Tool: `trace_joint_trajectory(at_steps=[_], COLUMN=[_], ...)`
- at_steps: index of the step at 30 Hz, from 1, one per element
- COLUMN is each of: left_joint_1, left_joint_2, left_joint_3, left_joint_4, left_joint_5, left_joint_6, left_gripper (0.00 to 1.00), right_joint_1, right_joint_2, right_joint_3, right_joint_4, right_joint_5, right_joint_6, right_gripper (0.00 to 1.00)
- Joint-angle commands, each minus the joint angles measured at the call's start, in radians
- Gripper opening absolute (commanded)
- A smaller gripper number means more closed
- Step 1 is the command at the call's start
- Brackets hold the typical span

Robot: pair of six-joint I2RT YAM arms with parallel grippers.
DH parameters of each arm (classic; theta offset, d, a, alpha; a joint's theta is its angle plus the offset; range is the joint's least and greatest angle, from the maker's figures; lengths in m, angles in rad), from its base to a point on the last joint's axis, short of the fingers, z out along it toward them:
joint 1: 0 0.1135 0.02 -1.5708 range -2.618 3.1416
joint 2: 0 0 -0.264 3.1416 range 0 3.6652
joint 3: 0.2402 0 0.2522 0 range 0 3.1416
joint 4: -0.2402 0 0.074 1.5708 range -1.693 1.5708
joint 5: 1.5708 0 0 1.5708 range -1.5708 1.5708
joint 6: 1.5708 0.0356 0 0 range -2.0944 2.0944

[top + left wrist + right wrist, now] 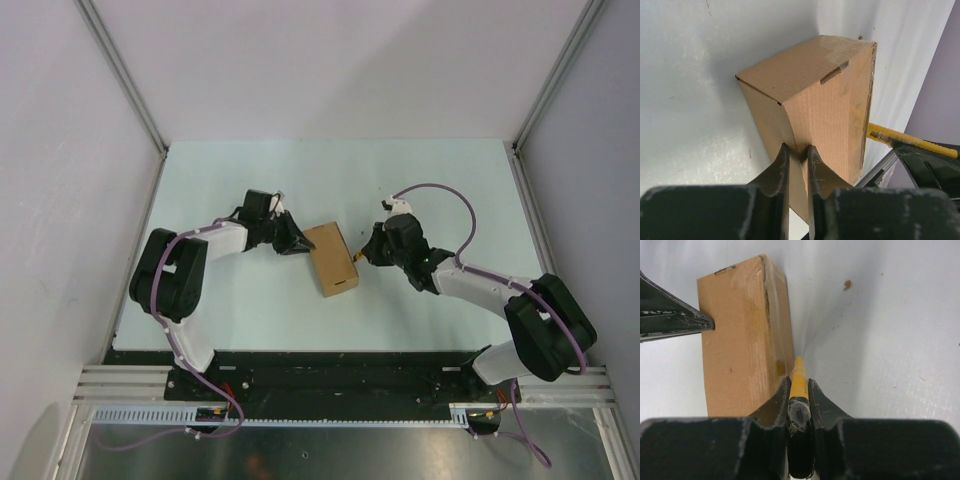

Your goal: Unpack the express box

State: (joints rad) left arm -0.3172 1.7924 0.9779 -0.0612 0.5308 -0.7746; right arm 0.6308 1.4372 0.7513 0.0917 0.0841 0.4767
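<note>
The express box [332,259] is a small plain brown cardboard box lying closed near the table's middle. My left gripper [300,243] meets it from the left. In the left wrist view its jaws [797,150] pinch a near corner edge of the express box [825,95]. My right gripper [362,255] sits at the box's right side, shut on a slim yellow-and-black utility knife [799,380]. The knife's yellow tip lies along the taped right edge of the box [740,340]. From the left wrist the knife [900,136] pokes out behind the box.
The pale green table [250,170] is enclosed by white walls with metal posts at the back corners [160,150]. A small brown speck [847,285] lies on the surface beyond the knife. Both arm bases stand at the near edge.
</note>
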Motion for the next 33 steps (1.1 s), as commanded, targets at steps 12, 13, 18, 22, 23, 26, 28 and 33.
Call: trace_joint_trajectory(at_steps=[12,13,18,22,23,26,28,33], left_joint_1=[0.07,0.073,0.082,0.095,0.099,0.118,0.132,0.142], left_joint_2=[0.012,0.013,0.015,0.032,0.029,0.015,0.012,0.007], left_joint_3=[-0.175,-0.192,-0.223,-0.24,-0.248,-0.288,-0.308,-0.343], left_joint_4=[0.303,0.31,0.333,0.342,0.342,0.345,0.343,0.33], left_joint_5=[0.104,0.112,0.138,0.182,0.179,0.17,0.172,0.152], left_joint_6=[0.014,0.006,0.005,-0.035,-0.043,-0.063,-0.075,-0.101], left_gripper=[0.14,0.14,0.19,0.23,0.23,0.2,0.18,0.17], right_joint_1=[0.033,0.046,0.079,0.096,0.102,0.124,0.133,0.167], right_joint_2=[-0.038,-0.038,-0.041,-0.055,-0.057,-0.057,-0.051,-0.037], right_joint_3=[0.126,0.134,0.151,0.164,0.169,0.183,0.189,0.209], right_joint_4=[-0.01,-0.012,-0.032,-0.044,-0.043,-0.041,-0.037,-0.033], right_joint_5=[-0.049,-0.049,-0.037,-0.029,-0.03,-0.027,-0.027,-0.027], right_joint_6=[-0.027,-0.029,-0.043,-0.049,-0.052,-0.064,-0.069,-0.082], right_gripper=[0.0,0.0,0.0,0.0,0.0,0.0,0.0,0.0])
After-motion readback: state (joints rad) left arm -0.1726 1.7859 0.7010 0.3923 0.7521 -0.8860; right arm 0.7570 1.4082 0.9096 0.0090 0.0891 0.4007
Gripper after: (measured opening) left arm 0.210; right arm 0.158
